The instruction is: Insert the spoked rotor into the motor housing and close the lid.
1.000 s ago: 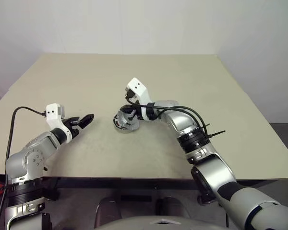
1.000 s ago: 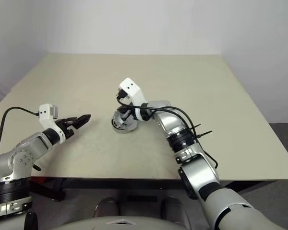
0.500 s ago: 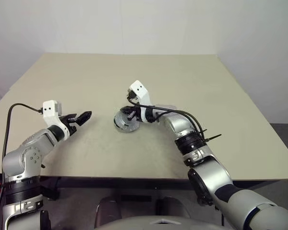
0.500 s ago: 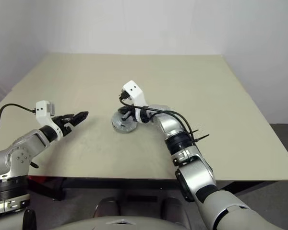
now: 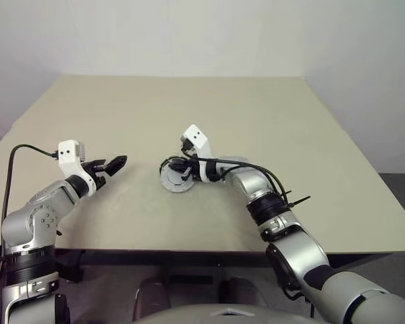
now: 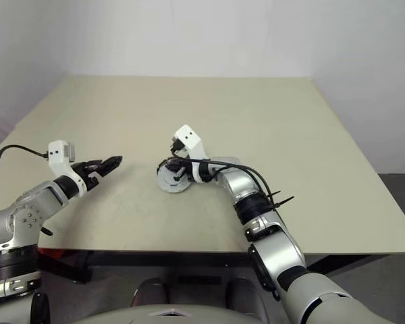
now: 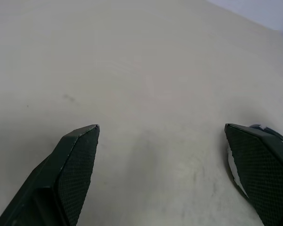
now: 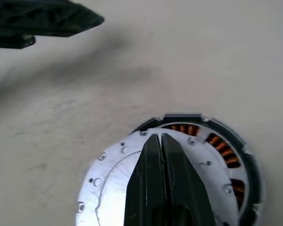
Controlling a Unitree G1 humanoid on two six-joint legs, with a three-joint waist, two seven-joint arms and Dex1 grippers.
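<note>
The motor housing lies near the middle of the table, its copper coils showing along one side. The silver-grey lid lies over most of it, slightly off to one side. My right gripper is shut, with its fingertips down on the lid's top; in the head view this gripper reaches in from the right. My left gripper hovers open well to the left of the housing, pointing toward it, with nothing between its fingers. The spoked rotor is hidden.
The beige table stretches wide behind and to the right of the housing. Its front edge runs close below both arms. A black cable loops along my right forearm.
My right gripper has come down, and the lid that stood tilted up now lies nearly flat on the housing. The left gripper has stayed about where it was.
</note>
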